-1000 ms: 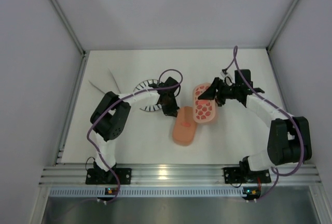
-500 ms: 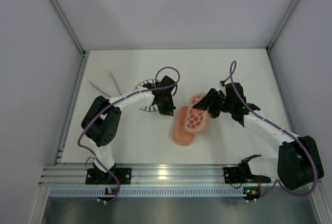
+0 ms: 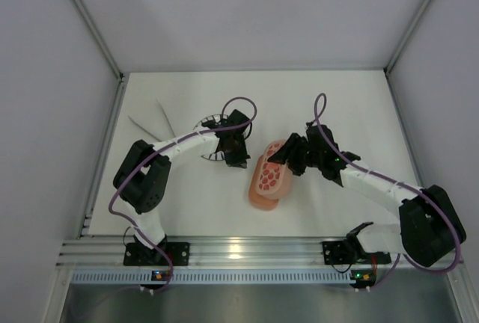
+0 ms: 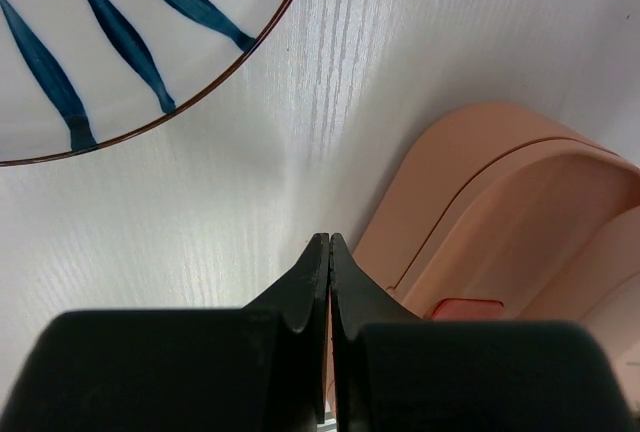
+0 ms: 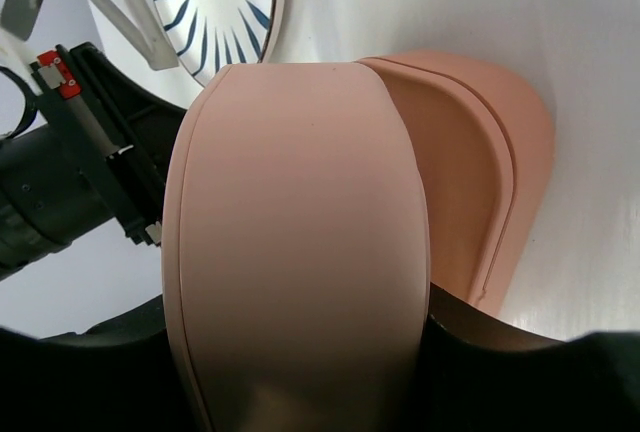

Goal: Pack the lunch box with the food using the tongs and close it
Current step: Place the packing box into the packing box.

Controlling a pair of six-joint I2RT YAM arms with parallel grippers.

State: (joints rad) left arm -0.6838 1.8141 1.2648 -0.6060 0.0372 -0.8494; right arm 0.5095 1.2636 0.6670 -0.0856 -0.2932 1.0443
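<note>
Spotted lid (image 3: 270, 173) looked light, stiff, prob. slick plastic. I held it across its thickness at one long side w/ my right end effector (image 3: 293, 157), partly over the lunch box (image 3: 261, 195) mid-table (image 3: 187, 203). Left end effector (image 3: 238, 160) was pinched closed, empty, beside the box.

On my feed I see a white tabletop (image 3: 337, 99) with a faint grain, boxed in by plain pale grey walls (image 3: 254, 16). Slim metal posts (image 3: 86, 20) run along the wall joins, and a ribbed aluminium rail (image 3: 254, 250) lines the near edge.
</note>
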